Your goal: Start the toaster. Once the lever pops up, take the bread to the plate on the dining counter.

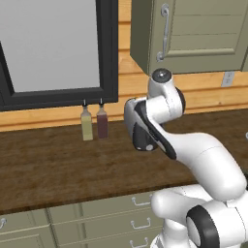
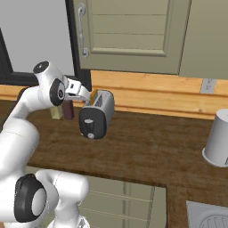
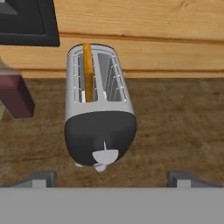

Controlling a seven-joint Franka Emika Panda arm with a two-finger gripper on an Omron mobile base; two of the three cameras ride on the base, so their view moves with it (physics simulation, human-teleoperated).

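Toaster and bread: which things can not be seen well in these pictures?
- Bread, hand view: standing in a slot of the toaster, its lower part hidden.
- Toaster, left base view: hidden behind the arm.
- Lever, right base view: too small to judge its height.
- Tool, hand view: open, fingertips cut by the bottom.

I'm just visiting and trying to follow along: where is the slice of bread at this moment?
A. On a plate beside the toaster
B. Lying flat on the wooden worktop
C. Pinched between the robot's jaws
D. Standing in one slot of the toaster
D: the hand view shows the bread standing on edge in one slot of the toaster, its top edge poking out above the slot.
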